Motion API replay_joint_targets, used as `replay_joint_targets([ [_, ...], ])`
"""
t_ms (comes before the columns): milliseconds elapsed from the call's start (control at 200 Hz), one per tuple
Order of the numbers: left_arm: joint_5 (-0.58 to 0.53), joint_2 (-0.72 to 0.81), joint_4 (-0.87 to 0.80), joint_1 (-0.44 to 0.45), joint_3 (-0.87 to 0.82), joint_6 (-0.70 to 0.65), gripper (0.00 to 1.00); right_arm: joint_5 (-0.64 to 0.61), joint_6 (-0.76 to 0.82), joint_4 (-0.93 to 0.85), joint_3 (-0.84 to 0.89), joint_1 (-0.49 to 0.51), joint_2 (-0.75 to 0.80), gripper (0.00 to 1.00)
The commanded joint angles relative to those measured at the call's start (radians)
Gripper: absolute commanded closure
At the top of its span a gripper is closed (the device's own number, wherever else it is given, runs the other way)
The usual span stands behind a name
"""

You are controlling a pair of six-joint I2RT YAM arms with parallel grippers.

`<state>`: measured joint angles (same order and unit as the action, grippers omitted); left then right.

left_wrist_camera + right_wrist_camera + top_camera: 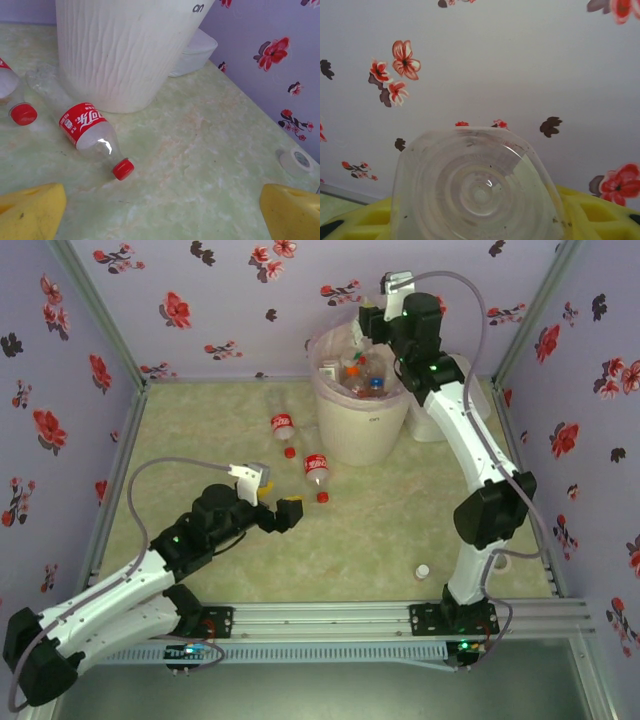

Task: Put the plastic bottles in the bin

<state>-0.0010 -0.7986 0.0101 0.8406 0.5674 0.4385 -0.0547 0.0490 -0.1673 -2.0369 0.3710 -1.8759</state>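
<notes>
My left gripper hung spread wide and empty, aimed over a red-capped bottle lying just beside the bin. My right gripper gripped a clear bottle above the bin. Next, I judged, it needed releasing squarely over the opening.

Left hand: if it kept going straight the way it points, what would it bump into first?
Likely the white bin, as the hand points over the nearer red-capped bottle, lying just ahead and left of centre between the fingers of the open left hand. The bin stands behind it. Depth is unclear.
</notes>
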Motion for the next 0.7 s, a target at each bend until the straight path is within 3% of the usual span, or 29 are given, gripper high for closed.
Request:
replay_joint_targets([
  [0, -0.025, 0.009, -0.012, 0.003, 0.004, 0.008, 0.00, 0.059, -0.028, -0.120, -0.080, 0.001, -0.093, 0.91],
  [310, -0.030, 0.004, -0.018, 0.003, -0.005, 0.007, 0.00, 0.080, -0.030, -0.336, -0.233, 0.005, -0.246, 0.92],
  [565, -0.044, 0.001, -0.032, 0.003, -0.005, -0.004, 0.00, -0.118, 0.081, -0.597, -0.341, 0.044, -0.348, 0.94],
  [695, -0.043, -0.020, -0.036, 0.003, 0.006, -0.007, 0.00, -0.124, 0.061, -0.667, -0.345, 0.046, -0.375, 0.94],
])
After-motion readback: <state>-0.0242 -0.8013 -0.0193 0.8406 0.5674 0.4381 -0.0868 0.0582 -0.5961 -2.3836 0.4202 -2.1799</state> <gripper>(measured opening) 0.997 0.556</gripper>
